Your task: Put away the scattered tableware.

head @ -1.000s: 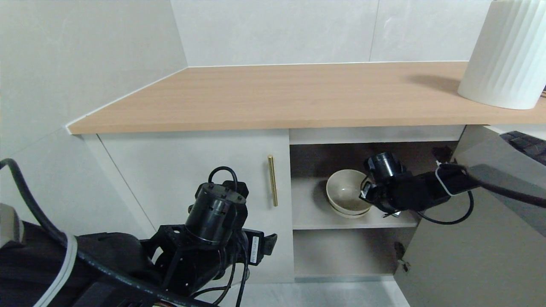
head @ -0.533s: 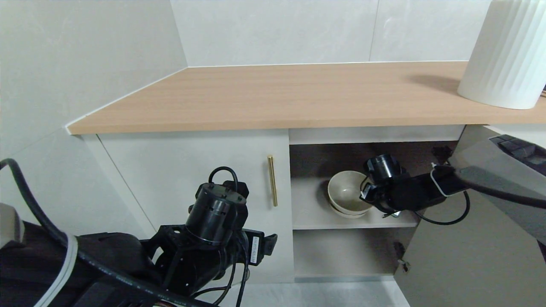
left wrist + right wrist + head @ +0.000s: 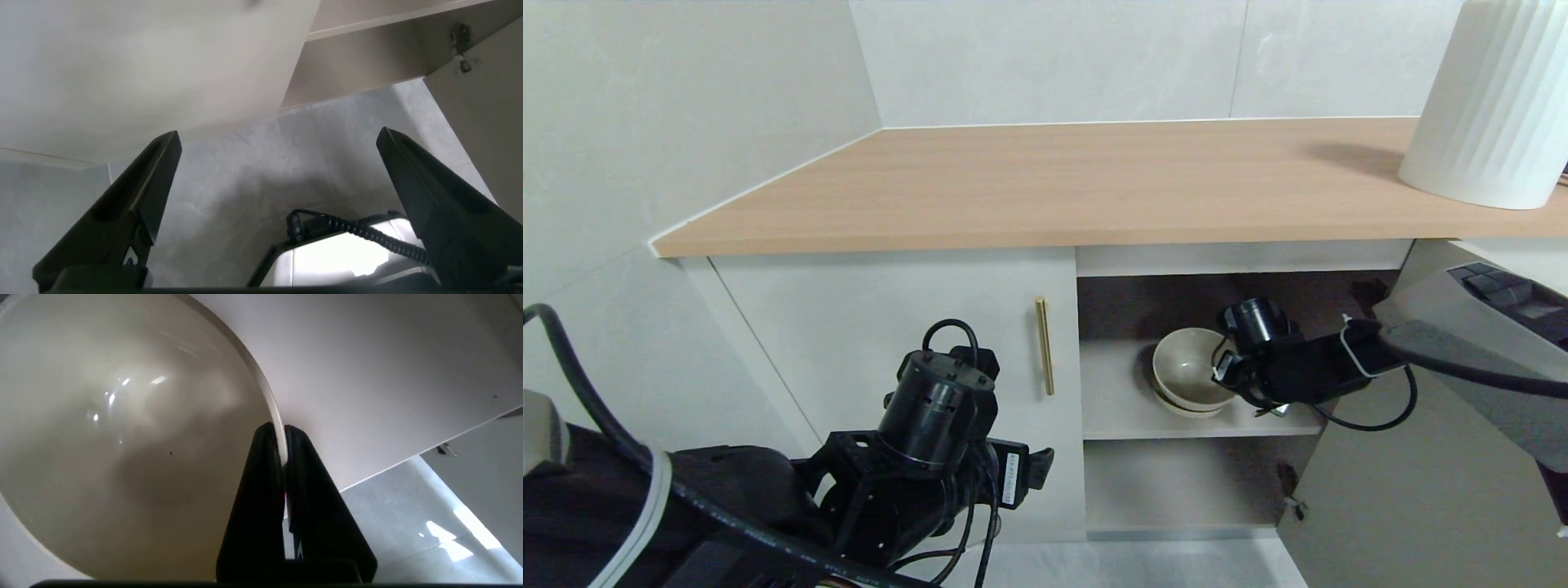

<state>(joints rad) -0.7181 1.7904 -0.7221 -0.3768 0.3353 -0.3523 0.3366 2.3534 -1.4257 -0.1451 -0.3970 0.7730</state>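
Holding a beige glazed ceramic bowl (image 3: 1186,377) by its rim, the right gripper (image 3: 1222,377) sits inside the open cupboard at the pale middle shelf (image 3: 1115,404) in the head view. The bowl is tilted, its mouth turned toward the room and its lower edge down at the shelf. A second rim lies beneath it, that of another bowl. Release in this attitude could let the bowl rock or roll toward the shelf's front edge. On withdrawal, the arm or its black cable loop (image 3: 1376,420) could catch the open grey cupboard door (image 3: 1372,498), which stands just beside the arm. In the left wrist view, the left gripper (image 3: 278,143) has its jaws spread wide and holds nothing. It hangs low over the grey floor (image 3: 245,212), near the cupboard base. Any travel of the base could drive it into the closed door with the brass bar handle (image 3: 1045,345). In the right wrist view, the right jaws are pinched shut on the thin rim, one black finger (image 3: 263,482) inside the bowl and one outside. So narrow a hold may allow the bowl to pivot or slip, and the floor shows beyond the shelf edge as the probable landing place.
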